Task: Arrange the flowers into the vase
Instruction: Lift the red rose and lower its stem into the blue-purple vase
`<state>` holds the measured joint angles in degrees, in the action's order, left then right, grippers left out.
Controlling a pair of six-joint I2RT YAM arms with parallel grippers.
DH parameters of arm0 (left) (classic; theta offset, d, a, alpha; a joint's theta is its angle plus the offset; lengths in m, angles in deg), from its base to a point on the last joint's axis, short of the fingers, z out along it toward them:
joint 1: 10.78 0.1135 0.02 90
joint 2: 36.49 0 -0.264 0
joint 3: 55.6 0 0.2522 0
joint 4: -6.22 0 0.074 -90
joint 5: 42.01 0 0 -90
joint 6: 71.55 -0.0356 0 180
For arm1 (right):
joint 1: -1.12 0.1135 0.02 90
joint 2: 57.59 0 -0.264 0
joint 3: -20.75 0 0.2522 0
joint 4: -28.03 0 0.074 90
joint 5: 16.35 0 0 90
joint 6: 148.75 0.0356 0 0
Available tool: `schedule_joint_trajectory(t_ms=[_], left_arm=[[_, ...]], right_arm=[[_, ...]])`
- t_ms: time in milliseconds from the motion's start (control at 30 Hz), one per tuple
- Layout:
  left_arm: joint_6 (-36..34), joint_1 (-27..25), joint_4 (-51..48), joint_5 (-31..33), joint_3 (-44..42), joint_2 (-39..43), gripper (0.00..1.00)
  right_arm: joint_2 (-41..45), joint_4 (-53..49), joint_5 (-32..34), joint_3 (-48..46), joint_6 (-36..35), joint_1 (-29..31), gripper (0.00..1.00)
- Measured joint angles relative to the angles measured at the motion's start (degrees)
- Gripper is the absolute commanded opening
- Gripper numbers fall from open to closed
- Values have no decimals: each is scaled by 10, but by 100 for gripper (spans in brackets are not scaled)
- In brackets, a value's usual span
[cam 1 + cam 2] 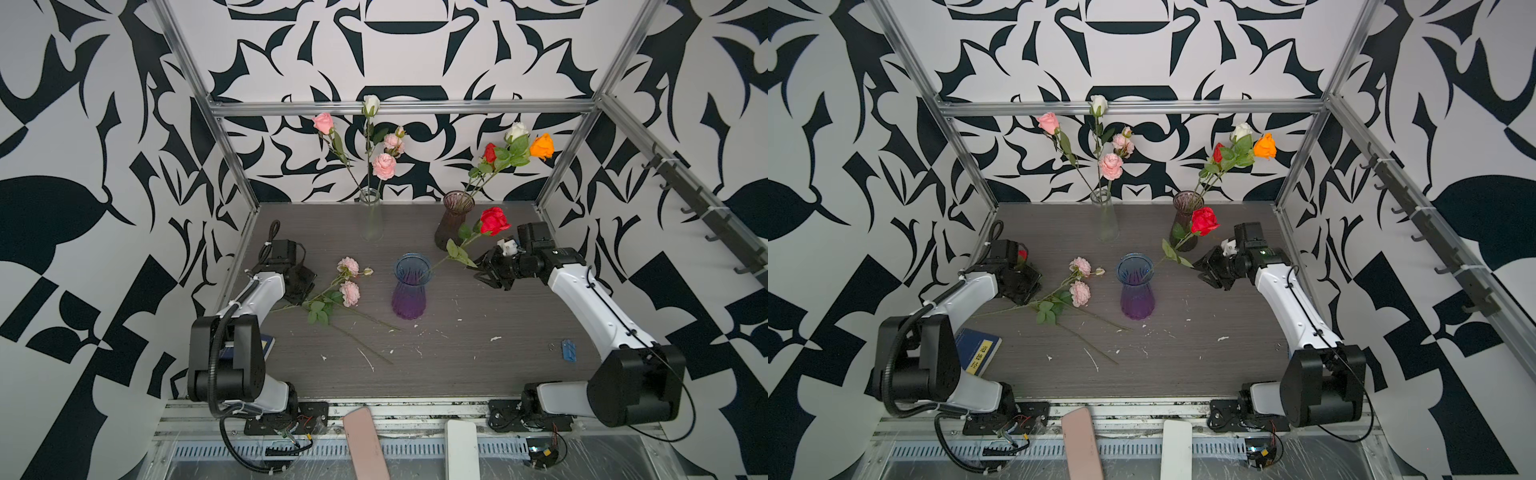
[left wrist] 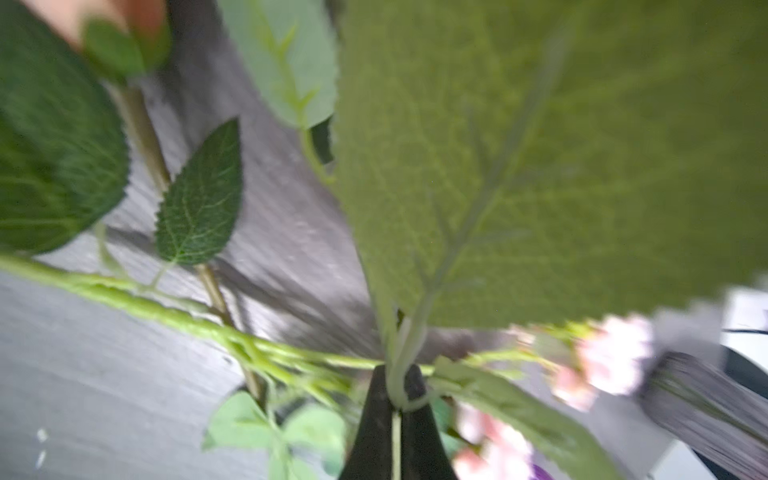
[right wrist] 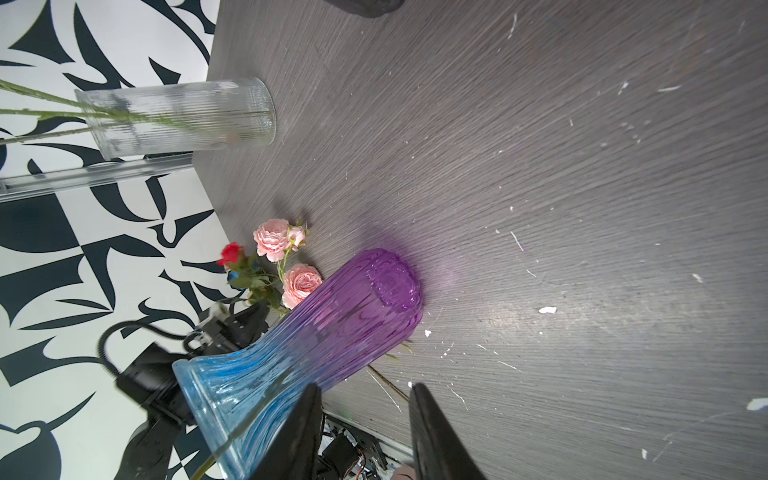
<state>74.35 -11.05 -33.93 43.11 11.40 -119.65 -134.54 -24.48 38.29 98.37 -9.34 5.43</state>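
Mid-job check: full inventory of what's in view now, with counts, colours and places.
clear vase: 1, clear glass, back centre, holds pink and white blooms
brown vase: 1, smoky brown, back right, holds white, orange, red roses
centre vase: 1, blue over purple, red rose leaning in it
pink spray: 1, pink, lying left of centre vase
small red bloom: 1, red, table's left edge
book: 1, blue, table's front left
blue piece: 1, blue, table's front right
pink slab: 1, pink, front rail
white slab: 1, white, front rail
table: 1, grey woodgrain, white flecks
left gripper: fingers shut on green stalk
right gripper: fingers open, empty, beside centre vase
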Motion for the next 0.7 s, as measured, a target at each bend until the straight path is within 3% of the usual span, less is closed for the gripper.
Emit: schedule_joint_trajectory(t_ms=[233,500,700], left_arm=[[11,-4,0,-10,68,79,0],[-61,-86,36,6,222,134,0],[-87,-107,94,11,279,153,0]], right_arm=[[-29,10,-4,31,0,0,39],[-58,17,-14,39,0,0,39],[-59,22,-22,41,-2,0,39]])
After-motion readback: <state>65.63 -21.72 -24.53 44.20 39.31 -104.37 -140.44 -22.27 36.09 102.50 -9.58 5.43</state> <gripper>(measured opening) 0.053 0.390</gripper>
